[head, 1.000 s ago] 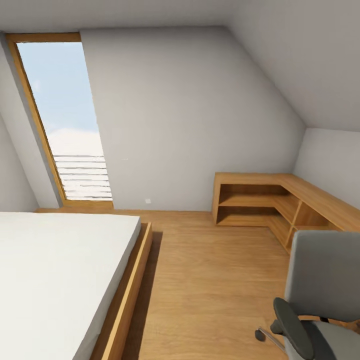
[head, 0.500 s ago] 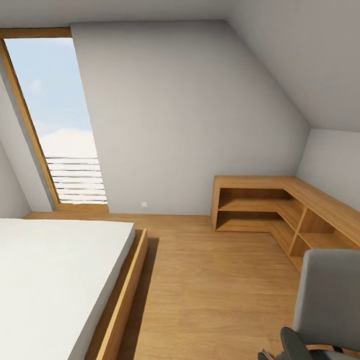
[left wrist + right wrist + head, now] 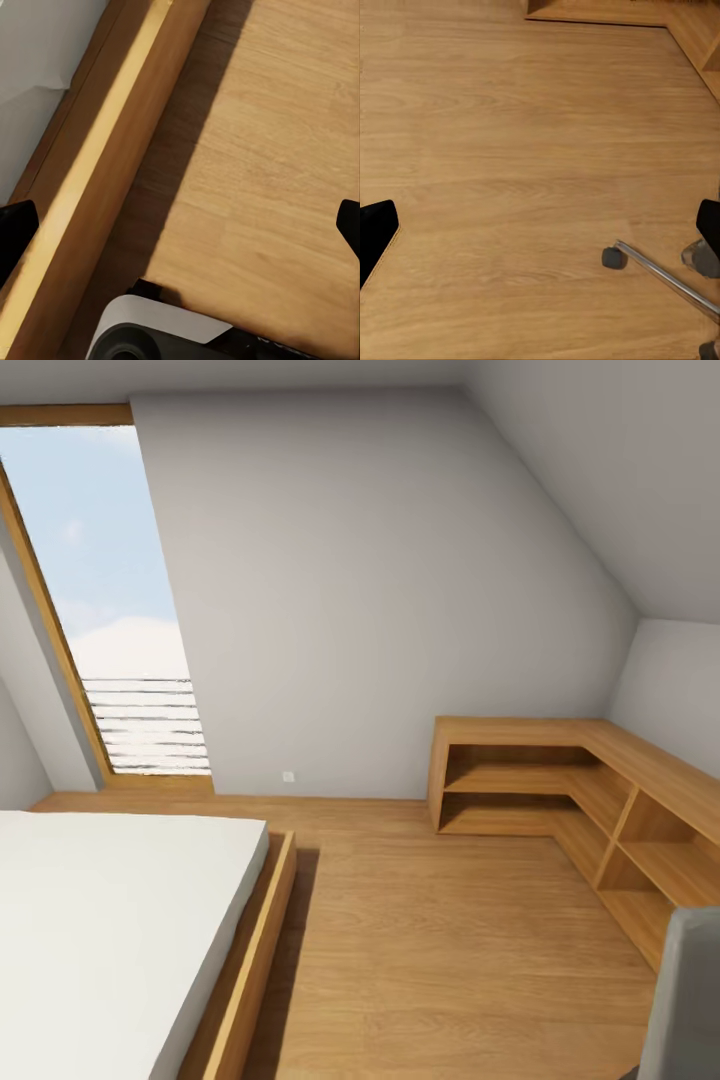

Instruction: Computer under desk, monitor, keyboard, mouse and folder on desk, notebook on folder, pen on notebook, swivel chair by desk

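I am in the bedroom with sloped grey walls and a light wood floor [image 3: 440, 950]. A grey strip of the swivel chair's back [image 3: 688, 1000] shows at the head view's lower right corner. One chrome leg of the swivel chair [image 3: 660, 274] with a dark castor lies on the floor in the right wrist view. My left gripper [image 3: 180, 229] hangs open over the floor beside the bed's wooden frame [image 3: 112, 172]. My right gripper [image 3: 540, 229] is open above bare floor, holding nothing. The desk, monitor, keyboard, mouse, folder, notebook and pen are out of view.
A bed with a white mattress [image 3: 100, 930] fills the left. A tall window [image 3: 110, 610] stands at the back left. A low light-wood L-shaped cabinet [image 3: 560, 770] runs along the right wall. Open floor lies between the bed and the cabinet.
The head camera has moved, so the whole picture has shifted. The swivel chair has slid towards the picture's lower right corner, its armrest now out of frame, and the cabinet looks nearer.
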Available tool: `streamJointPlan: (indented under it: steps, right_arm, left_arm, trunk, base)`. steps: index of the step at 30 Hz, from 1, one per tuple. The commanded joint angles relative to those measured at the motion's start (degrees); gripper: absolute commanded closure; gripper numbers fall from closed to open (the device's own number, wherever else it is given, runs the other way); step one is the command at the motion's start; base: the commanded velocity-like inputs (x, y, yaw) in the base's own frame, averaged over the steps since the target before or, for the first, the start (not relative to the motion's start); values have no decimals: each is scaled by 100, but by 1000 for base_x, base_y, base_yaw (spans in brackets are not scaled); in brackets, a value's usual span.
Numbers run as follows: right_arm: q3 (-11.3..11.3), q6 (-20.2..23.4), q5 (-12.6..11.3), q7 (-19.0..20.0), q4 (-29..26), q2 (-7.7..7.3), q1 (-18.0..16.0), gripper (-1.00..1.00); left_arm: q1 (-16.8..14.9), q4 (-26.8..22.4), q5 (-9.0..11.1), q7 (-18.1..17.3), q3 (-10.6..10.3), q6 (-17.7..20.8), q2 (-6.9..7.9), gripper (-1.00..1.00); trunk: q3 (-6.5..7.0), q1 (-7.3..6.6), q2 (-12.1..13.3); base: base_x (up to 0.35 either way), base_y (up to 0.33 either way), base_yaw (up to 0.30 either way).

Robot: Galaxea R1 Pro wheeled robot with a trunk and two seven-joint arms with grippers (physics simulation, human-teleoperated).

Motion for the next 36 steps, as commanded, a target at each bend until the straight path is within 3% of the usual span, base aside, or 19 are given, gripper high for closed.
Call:
streamJointPlan:
  steps: [1,19,36]
  right_arm:
    - [44,-2,15,-60,4,-1,-4,-100]
    - [44,1,15,-60,4,-1,-4,-100]
    - [44,-3,15,-60,4,-1,-4,-100]
  left_arm:
    - [-2,-9,49,42,-48,-22,5,-100]
    - [-2,-1,45,42,-48,-26,2,-100]
    - [-1,0,43,42,-48,-26,2,-100]
  trunk:
    - [-7,4,-5]
    - [-7,4,-5]
    - [-7,4,-5]
  base:
    - [266,160,0]
    - [73,25,0]
    - [309,0,0]
